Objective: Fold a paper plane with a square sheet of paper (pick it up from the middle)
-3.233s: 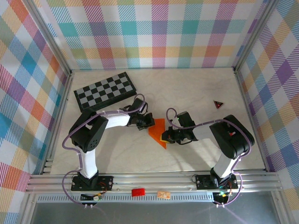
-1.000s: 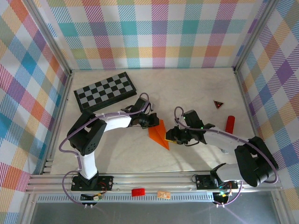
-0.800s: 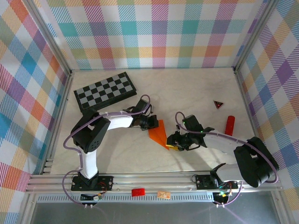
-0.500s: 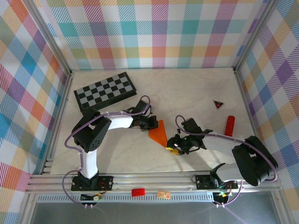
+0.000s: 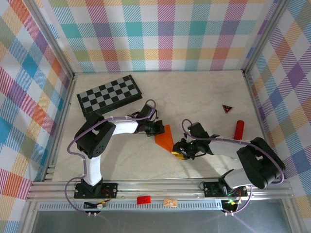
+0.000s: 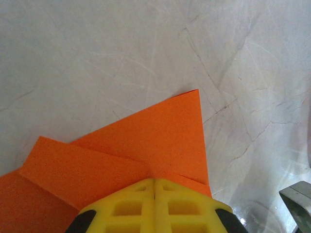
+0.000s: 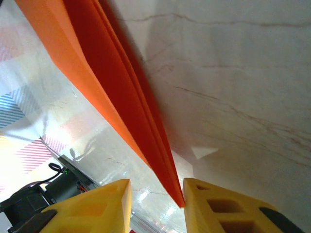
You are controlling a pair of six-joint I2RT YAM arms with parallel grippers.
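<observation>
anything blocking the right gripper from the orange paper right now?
Nothing visible. The pointed end of the orange paper sits in the gap between the open fingers of the right gripper, close against one of them. The left gripper, shut, is at the paper's other edge, not in the way.

A pale, marble-veined table (image 5: 204, 92) is carrying four loose things. A black-and-grey checkerboard (image 5: 109, 94) is lying flat at the far left, sitting at a slant to the table's edges. A folded orange paper (image 5: 165, 138) is resting near the middle, its narrow point heading toward the near side; in the left wrist view its overlapping flaps are lying flat on the surface. A small dark red triangle (image 5: 227, 108) is sitting toward the far right, and a small red cylinder (image 5: 238, 129) is lying just nearer, well apart from the paper. The glossy tabletop is showing fine scratches and reflections.
</observation>
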